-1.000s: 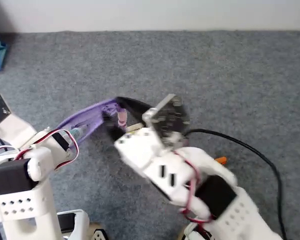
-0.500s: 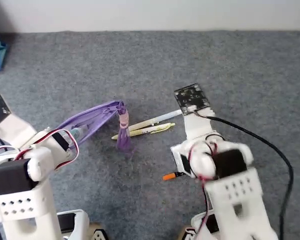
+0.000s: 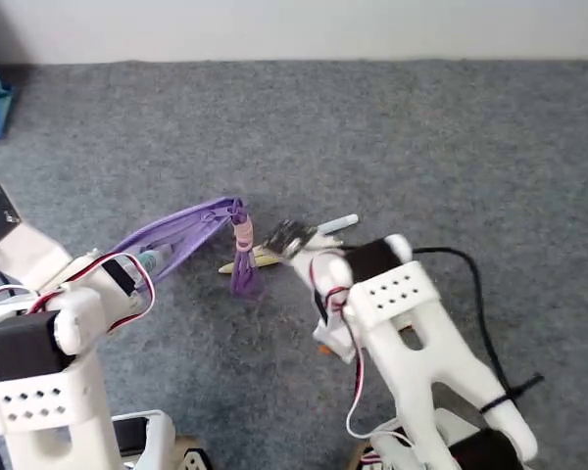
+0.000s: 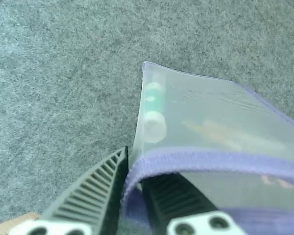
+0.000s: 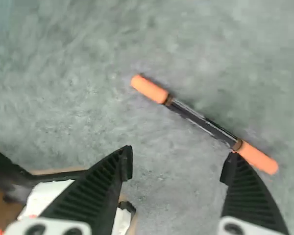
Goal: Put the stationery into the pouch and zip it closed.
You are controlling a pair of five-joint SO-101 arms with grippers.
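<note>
Two end effectors are working over the grey carpeted bench (image 3: 451, 147). The left end effector (image 4: 134, 169) is gripping the purple zip edge of the translucent plastic pouch (image 4: 210, 117), with its jaws narrow on the fabric. The left wrist view is showing a green-and-white capped item (image 4: 152, 110) inside the pouch and a blurred yellowish shape (image 4: 220, 136) through its wall.

From above, the pouch is stretching from the left arm toward the middle. A purple tassel (image 3: 243, 269) is hanging at its far end, just beside a yellow pen (image 3: 265, 258) and a pale blue-capped pen (image 3: 335, 224).

The right end effector (image 5: 179, 161) is hovering spread wide over a black pen with orange ends (image 5: 201, 122). That pen is lying on the bench untouched, and in the high view the right arm is hiding most of it.
</note>
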